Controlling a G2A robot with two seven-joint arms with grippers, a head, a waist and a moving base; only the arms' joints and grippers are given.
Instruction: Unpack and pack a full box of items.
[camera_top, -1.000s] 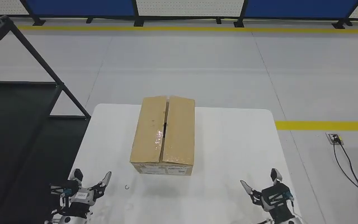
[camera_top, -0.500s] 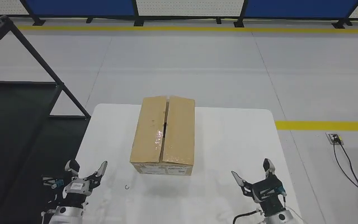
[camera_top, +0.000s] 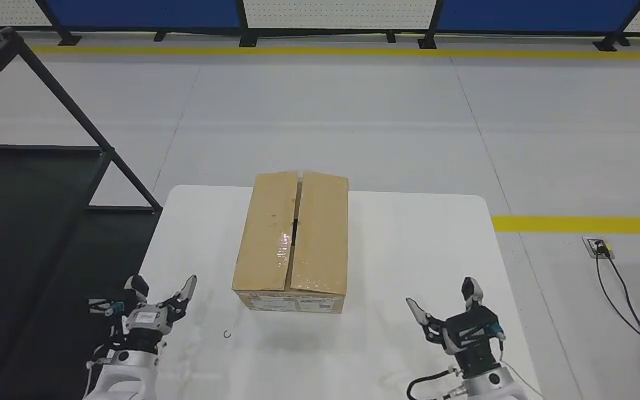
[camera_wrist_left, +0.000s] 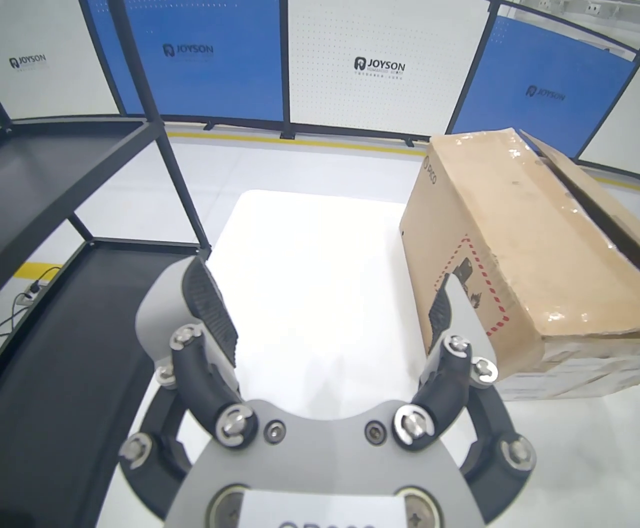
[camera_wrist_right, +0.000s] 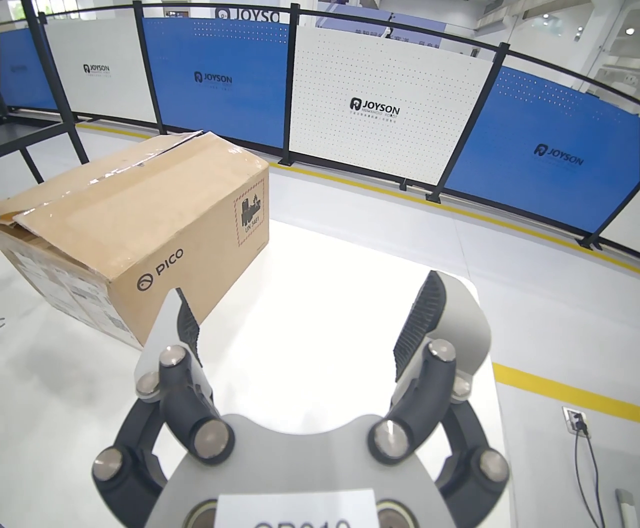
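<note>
A brown cardboard box (camera_top: 293, 240) lies on the white table (camera_top: 410, 250), its top flaps folded down with a narrow seam between them. The box (camera_wrist_left: 500, 250) also fills one side of the left wrist view, and the box (camera_wrist_right: 135, 225) appears in the right wrist view too. My left gripper (camera_top: 158, 292) is near the table's front left corner, open and empty, apart from the box. My right gripper (camera_top: 441, 303) hovers near the front right, also open and empty. Seen from the wrists, the left gripper (camera_wrist_left: 325, 295) and right gripper (camera_wrist_right: 305, 310) each hold nothing between the fingers.
A small dark ring-shaped bit (camera_top: 229, 333) lies on the table just in front of the box. A black metal shelf rack (camera_top: 50, 200) stands left of the table. Bare tabletop extends right of the box and along the front edge.
Both grippers have risen and come forward onto the table from its front edge. The right one moved left and toward the box. The box has not moved.
</note>
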